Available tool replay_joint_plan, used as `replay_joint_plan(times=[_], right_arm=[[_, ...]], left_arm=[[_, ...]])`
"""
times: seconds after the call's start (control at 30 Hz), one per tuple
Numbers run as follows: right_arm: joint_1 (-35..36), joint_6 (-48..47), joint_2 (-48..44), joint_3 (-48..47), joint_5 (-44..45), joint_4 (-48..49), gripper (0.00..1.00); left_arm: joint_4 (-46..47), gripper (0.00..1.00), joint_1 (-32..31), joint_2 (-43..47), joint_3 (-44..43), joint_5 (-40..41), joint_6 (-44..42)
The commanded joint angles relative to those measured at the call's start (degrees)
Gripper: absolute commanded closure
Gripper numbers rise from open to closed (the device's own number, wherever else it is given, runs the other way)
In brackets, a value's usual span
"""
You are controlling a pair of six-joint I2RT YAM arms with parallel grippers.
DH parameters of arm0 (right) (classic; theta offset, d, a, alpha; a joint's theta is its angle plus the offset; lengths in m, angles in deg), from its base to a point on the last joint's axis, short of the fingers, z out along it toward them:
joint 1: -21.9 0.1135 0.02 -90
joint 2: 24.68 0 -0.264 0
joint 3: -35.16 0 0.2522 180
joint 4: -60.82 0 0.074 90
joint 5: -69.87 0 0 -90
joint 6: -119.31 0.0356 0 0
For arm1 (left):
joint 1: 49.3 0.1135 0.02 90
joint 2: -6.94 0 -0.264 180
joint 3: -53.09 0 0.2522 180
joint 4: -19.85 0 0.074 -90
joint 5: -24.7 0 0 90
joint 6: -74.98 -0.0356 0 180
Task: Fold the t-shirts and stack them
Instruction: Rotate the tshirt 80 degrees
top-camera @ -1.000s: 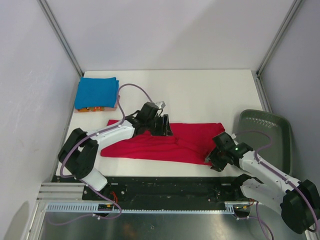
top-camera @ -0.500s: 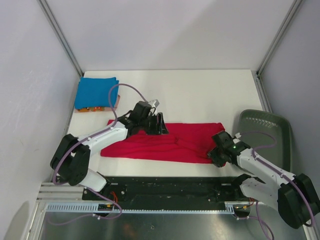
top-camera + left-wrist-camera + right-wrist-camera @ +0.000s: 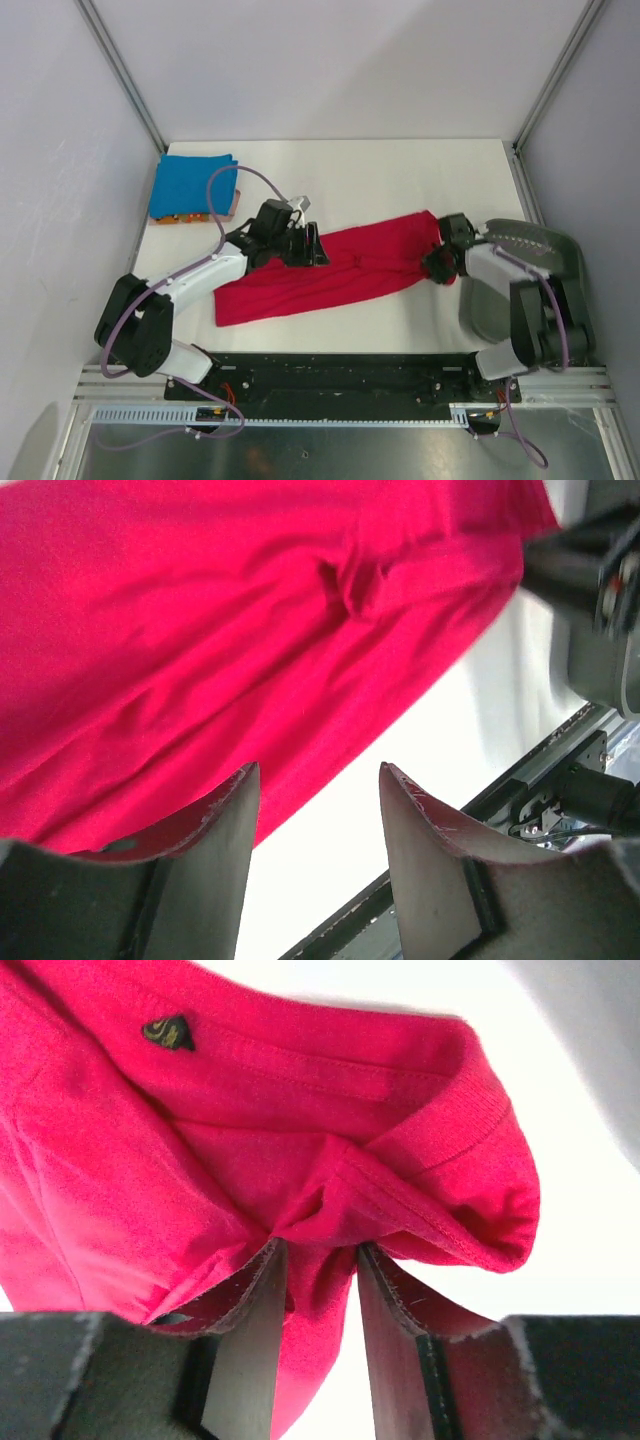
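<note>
Surface: white table [image 3: 400,180] between pale walls, with both arm bases at its near edge.
Red tee [image 3: 330,270]: lies spread in a long, rumpled band between the two grippers. It runs slantwise from near the left arm's base side up to the right gripper.
Left gripper [image 3: 318,810]: released, jaws wide apart with bare table showing between them. The red tee lies just ahead of its fingertips [image 3: 228,805]. In the top view its tips [image 3: 312,247] sit at the tee's far edge; they are held above the cloth, not touching it.
Right gripper [image 3: 315,1280]: clenched on a bunched fold of the red tee near the collar, with cloth filling the narrow gap between its pads [image 3: 262,1295].
Neck tag [image 3: 168,1030]: dark, just ahead and to the left of the right gripper's fingers.
Blue tee [image 3: 193,183]: folded, well apart from the left gripper, beyond it and to its left.
Orange tee [image 3: 185,217]: only a sliver shows under the blue tee's near edge.
Bin [image 3: 555,270]: dark grey, just to the right of the right gripper, partly under that arm.
</note>
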Motion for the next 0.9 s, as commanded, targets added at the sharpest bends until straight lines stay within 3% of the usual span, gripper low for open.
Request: replay_joint_plan(times=[0.0,0.13,0.33,0.43,0.5,0.7,0.87], right_arm=[[-5.5,-10.75,15.96,-14.16,0.0,9.6,0.61],[-9.28,-20.22,34.38,-35.73,-8.98,9.98,0.62],[-8.94,-32.42,62.75,-81.64,-10.58,-10.93,0.61],[-8.48,-34.69,71.17,-98.22,-11.64,-18.16,0.6],[-8.54,-35.1,71.81,-100.18,-12.49,-18.39,0.58],[-8.47,-36.45,66.4,-93.18,-12.65,-14.49,0.54],[-8.74,-37.35,64.59,-93.03,-8.81,-16.79,0.53]], left_arm=[[-1.22,0.44,0.69,1.27,-1.16,-1.94,-2.59],[-2.57,0.44,0.76,0.13,-1.59,-2.05,-3.43],[-3.96,0.45,0.71,-3.35,-1.6,-2.05,-4.11],[-4.47,0.47,0.66,-5.03,-1.72,-1.8,-4.26],[-4.78,0.48,0.53,-5.83,-1.71,-1.69,-4.24],[-4.96,0.55,-1.97,-7.34,-1.43,-0.54,-3.84],[-5.05,0.63,-4.98,-7.96,-1.05,2.05,-3.09]])
